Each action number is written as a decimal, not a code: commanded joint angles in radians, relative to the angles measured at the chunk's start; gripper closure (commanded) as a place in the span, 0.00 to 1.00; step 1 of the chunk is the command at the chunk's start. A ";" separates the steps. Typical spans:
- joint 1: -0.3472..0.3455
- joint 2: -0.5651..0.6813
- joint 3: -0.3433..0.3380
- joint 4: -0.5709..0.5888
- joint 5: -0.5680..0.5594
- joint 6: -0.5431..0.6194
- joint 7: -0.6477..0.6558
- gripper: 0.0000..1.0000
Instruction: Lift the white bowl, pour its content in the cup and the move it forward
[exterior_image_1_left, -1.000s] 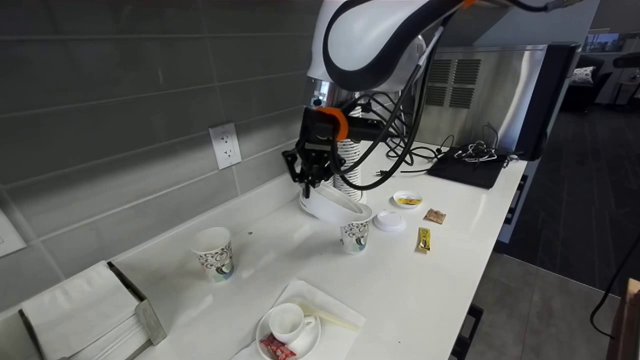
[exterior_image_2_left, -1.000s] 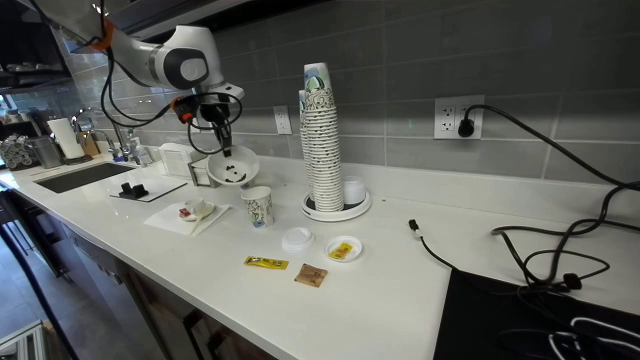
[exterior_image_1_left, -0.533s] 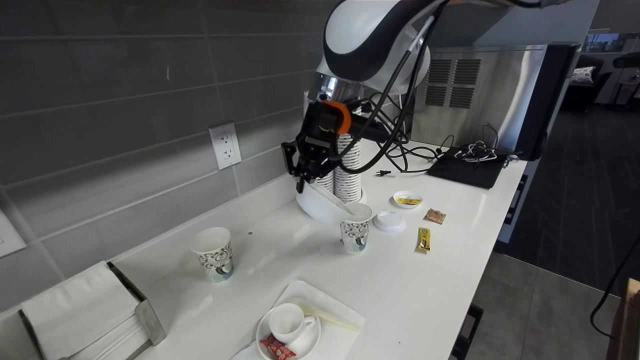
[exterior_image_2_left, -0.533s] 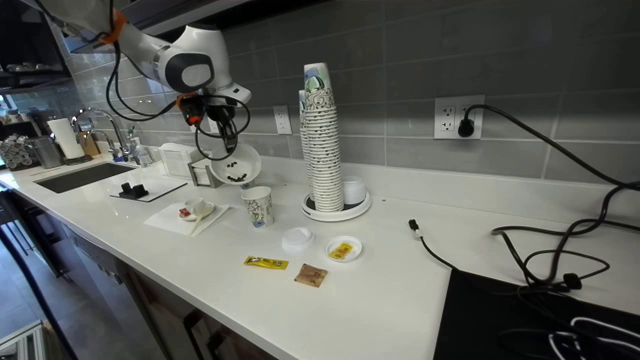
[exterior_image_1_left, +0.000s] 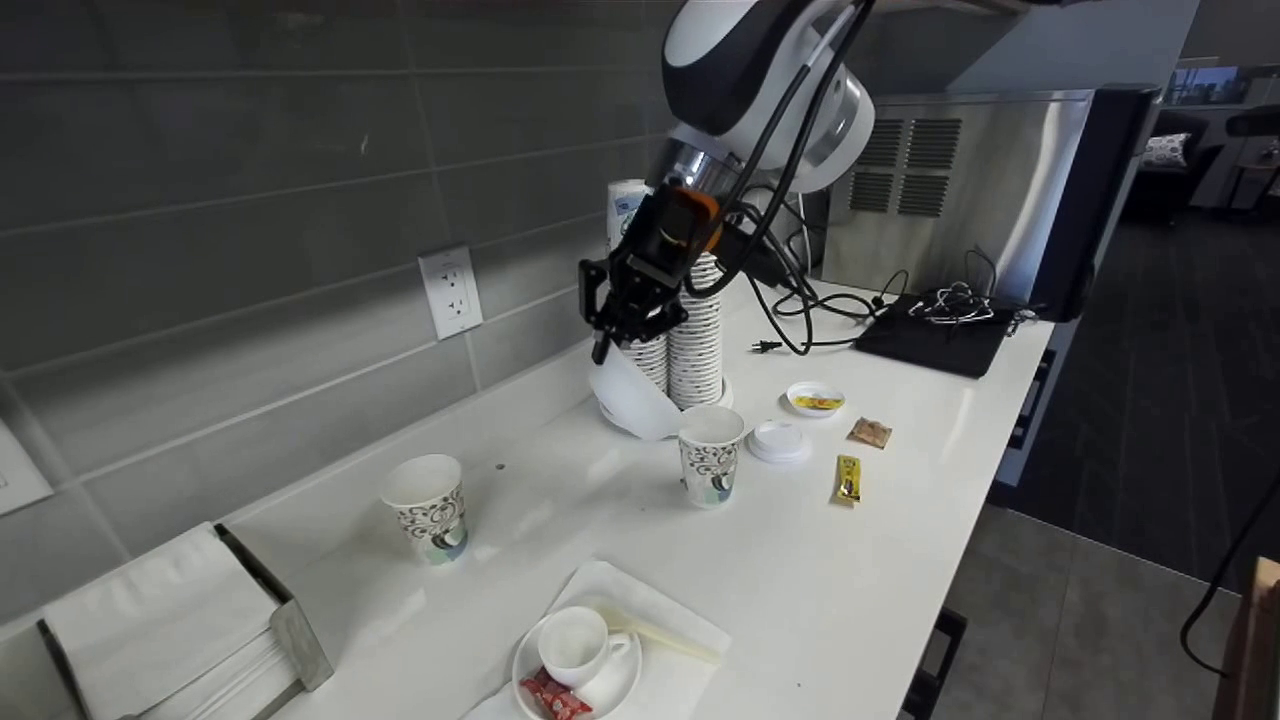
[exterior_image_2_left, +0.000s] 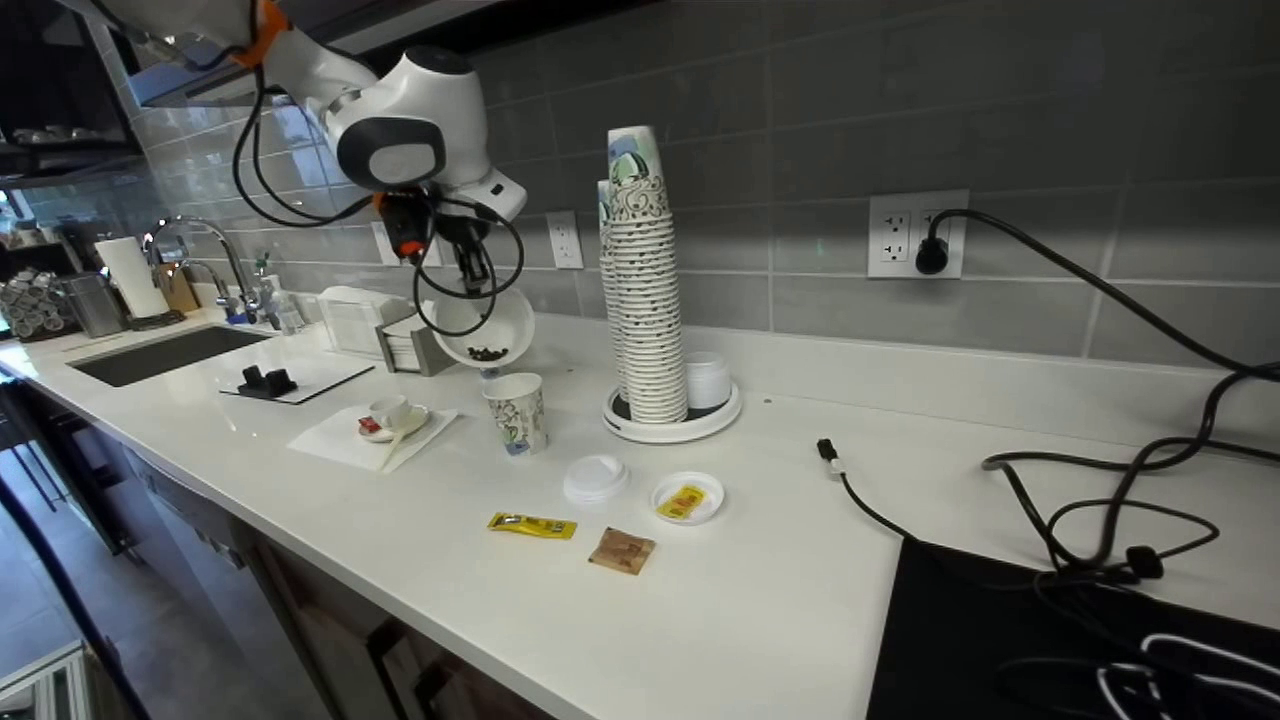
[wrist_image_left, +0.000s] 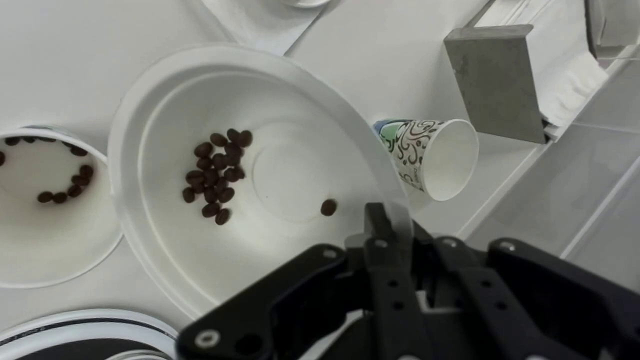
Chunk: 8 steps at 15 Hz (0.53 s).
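Observation:
My gripper (wrist_image_left: 397, 225) is shut on the rim of the white bowl (wrist_image_left: 285, 172) in the wrist view. In both exterior views the gripper (exterior_image_1_left: 602, 350) (exterior_image_2_left: 474, 285) holds the bowl (exterior_image_1_left: 630, 395) (exterior_image_2_left: 505, 325) tilted above the counter. A clump of dark brown beans lies inside, with a single bean apart near the bowl's base. The patterned cup (exterior_image_1_left: 710, 470) (exterior_image_2_left: 517, 415) stands upright beside the bowl. In the wrist view several beans lie inside the cup (wrist_image_left: 45, 230), and the bowl's rim edge overlaps the cup's rim.
Another patterned cup (exterior_image_1_left: 430, 505) (wrist_image_left: 447, 160) stands near the wall. Tall cup stacks (exterior_image_2_left: 645, 310) stand on a round tray (exterior_image_2_left: 670, 432). A lid (exterior_image_2_left: 596, 478), a small dish (exterior_image_2_left: 715, 495) and packets lie nearby. A napkin holder (wrist_image_left: 495, 80) and a saucer with a small cup (exterior_image_1_left: 580, 645) are further along.
The bowl has drawn back from over the cup toward the wall and the cup stacks. Its tilt has changed, and its scattered beans have gathered low in the bowl. The gripper still holds the rim.

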 joint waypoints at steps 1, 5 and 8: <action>-0.028 -0.051 0.010 -0.064 0.115 0.026 -0.098 0.99; -0.018 -0.021 -0.009 -0.033 0.094 0.003 -0.083 0.94; -0.018 -0.024 -0.008 -0.035 0.098 0.003 -0.085 0.94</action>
